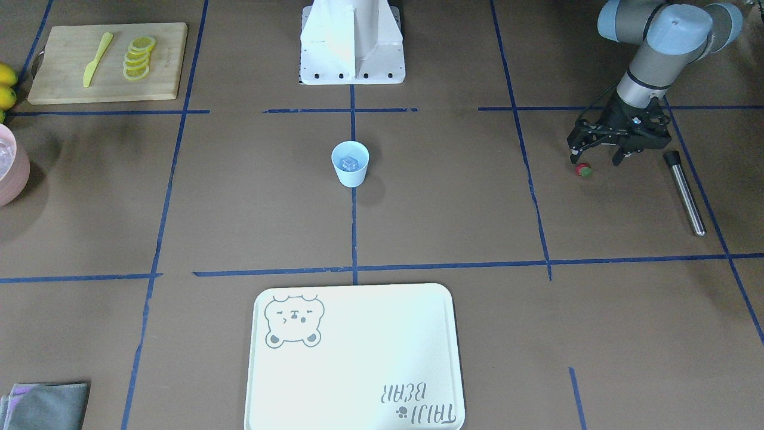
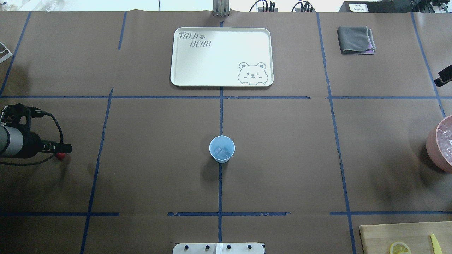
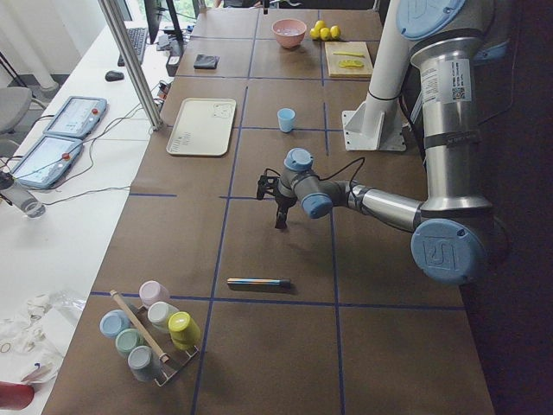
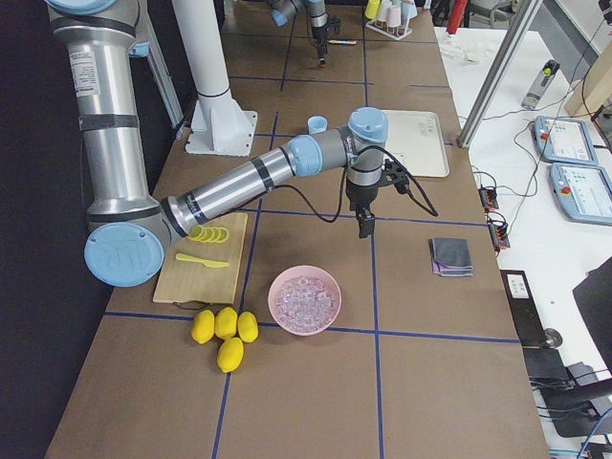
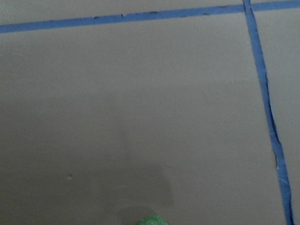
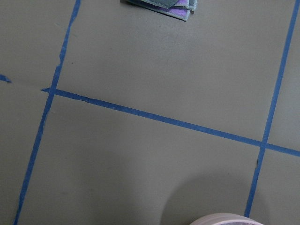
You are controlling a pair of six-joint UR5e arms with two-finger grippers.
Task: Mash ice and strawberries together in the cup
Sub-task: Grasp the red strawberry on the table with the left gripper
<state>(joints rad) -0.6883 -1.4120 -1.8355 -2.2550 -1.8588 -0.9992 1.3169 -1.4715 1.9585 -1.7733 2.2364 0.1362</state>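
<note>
I see the left gripper (image 1: 595, 160) with its fingers spread wide and holding nothing; the strawberry (image 1: 584, 171) lies on the table just beside one fingertip. The ice (image 1: 348, 162) sits inside the cup (image 1: 350, 172), well apart. For the right gripper (image 4: 364, 228), the fingers are wide open too.

Robotics lab, tape-gridded table (image 2: 159, 123), teach pendants (image 4: 572, 142) alongside

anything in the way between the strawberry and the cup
Nothing visible does. Only bare table with tape lines lies between the strawberry, by the open left gripper, and the cup. The metal rod lies on the strawberry's other side.
</note>
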